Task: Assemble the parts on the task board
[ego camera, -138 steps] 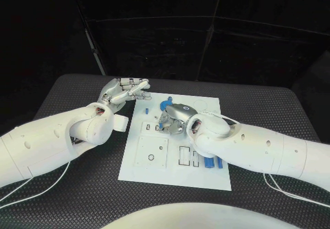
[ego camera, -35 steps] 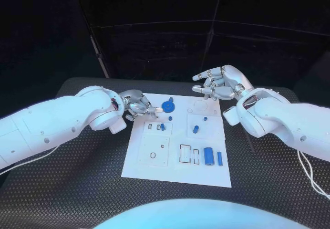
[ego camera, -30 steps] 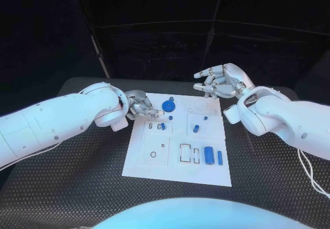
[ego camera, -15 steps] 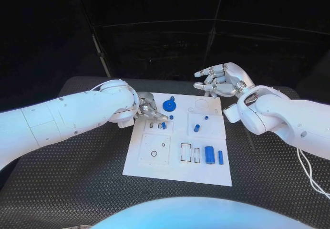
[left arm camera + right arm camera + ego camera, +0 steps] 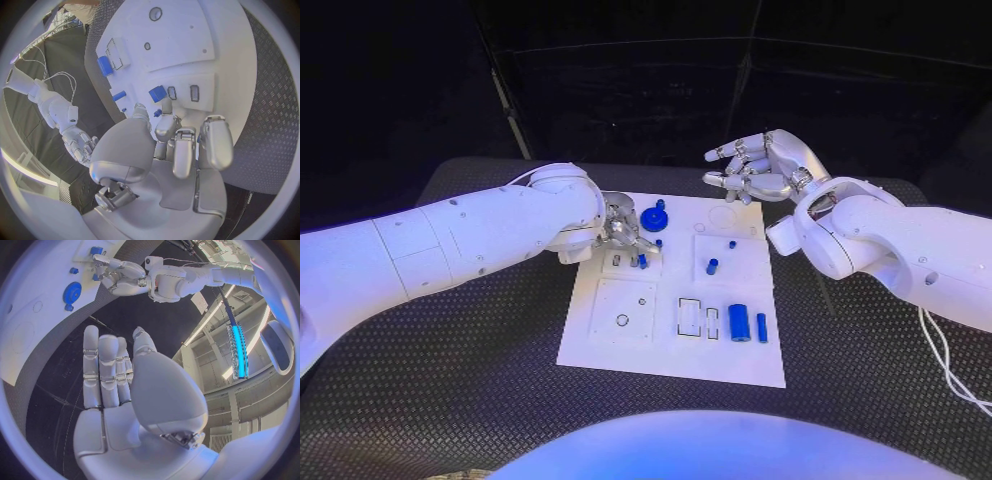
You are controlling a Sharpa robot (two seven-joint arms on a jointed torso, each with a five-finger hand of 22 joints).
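From the head view, the left hand (image 5: 620, 228) is hovering over the task board (image 5: 668, 350) on the bench (image 5: 473, 380), fingers by a small blue part (image 5: 642, 261); the right hand (image 5: 762, 168) is hanging released beyond the board's far edge.

From the left wrist view, the fingers (image 5: 209, 142) are curling just short of that part (image 5: 157, 93), grasping nothing. A sideways nudge could be knocking it askew.

From the right wrist view, the round blue part (image 5: 72, 292) is lying on the board.

White task board (image 5: 625, 335) carries several blue parts (image 5: 737, 325).
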